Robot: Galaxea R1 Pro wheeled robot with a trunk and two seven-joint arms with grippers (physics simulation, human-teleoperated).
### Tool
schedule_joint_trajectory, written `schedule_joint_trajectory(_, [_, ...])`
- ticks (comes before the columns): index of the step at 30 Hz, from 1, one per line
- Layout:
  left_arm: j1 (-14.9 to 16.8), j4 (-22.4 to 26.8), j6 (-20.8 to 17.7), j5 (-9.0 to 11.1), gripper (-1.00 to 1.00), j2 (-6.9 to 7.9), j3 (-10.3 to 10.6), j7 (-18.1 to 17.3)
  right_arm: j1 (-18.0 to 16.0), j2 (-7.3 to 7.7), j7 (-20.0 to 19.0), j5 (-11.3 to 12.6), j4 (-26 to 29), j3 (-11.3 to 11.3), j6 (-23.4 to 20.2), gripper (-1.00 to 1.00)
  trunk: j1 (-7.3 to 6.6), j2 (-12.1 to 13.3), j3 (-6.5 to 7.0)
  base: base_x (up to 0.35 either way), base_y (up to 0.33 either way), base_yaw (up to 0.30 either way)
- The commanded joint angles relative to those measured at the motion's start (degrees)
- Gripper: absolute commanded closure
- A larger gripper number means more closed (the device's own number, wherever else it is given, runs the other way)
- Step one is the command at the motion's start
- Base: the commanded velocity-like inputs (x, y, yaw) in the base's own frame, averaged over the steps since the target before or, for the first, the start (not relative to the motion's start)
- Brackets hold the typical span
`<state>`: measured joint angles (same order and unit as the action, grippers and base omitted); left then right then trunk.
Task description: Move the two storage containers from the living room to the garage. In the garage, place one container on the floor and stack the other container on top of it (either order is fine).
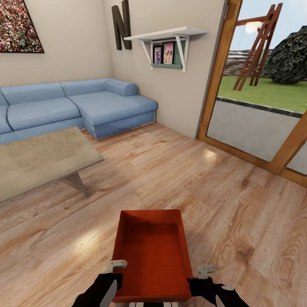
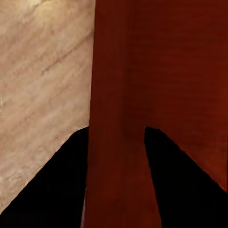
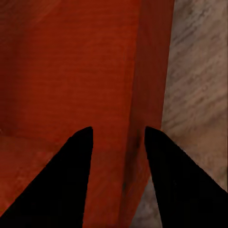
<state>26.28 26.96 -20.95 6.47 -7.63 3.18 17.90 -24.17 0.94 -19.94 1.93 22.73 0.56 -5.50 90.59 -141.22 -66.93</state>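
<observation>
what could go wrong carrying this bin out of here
Each pincer, left and right, pinches only a thin side wall of the bin near its close end, so the far end may sag or slip. The coffee table and the door frame stand close by and could catch it while turning.

Light wood plank floor carries sofa and coffee table, both beyond the left end effector; the table looks bare.

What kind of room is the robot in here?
A living room, most likely: a blue corner sofa, a low table on a wood plank floor, and wood-framed glass doors opening onto a garden.
</observation>
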Motion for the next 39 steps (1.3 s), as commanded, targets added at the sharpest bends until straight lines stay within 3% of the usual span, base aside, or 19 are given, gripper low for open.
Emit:
schedule_joint_trajectory(1, [0.0,0.11,-0.2,0.89,1.0,0.07,0.35,0.39,0.0,0.02,-0.2,0.2,0.12,0.05,-0.39,1.0,-0.01,-0.02,-0.05,0.0,0.0,0.0])
schedule_joint_trajectory(39, [0.0,0.11,-0.1,0.91,1.0,0.06,0.25,0.38,0.0,0.02,0.37,0.1,0.12,0.05,-0.48,1.0,-0.01,-0.02,-0.05,0.0,0.0,0.0])
